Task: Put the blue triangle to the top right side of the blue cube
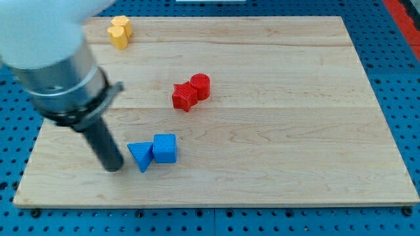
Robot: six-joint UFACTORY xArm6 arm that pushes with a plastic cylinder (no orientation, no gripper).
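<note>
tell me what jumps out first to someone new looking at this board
The big grey arm fills the view's top left, its dark rod ending at my tip, just left of the blue triangle. That triangle touches the blue cube; a red pair sits mid-board.

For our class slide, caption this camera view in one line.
My tip sits just left of the blue triangle block, which touches the blue cube block on the wooden board.

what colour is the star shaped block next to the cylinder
Red; the star matches the red cylinder it touches, seen in the camera view.
</note>
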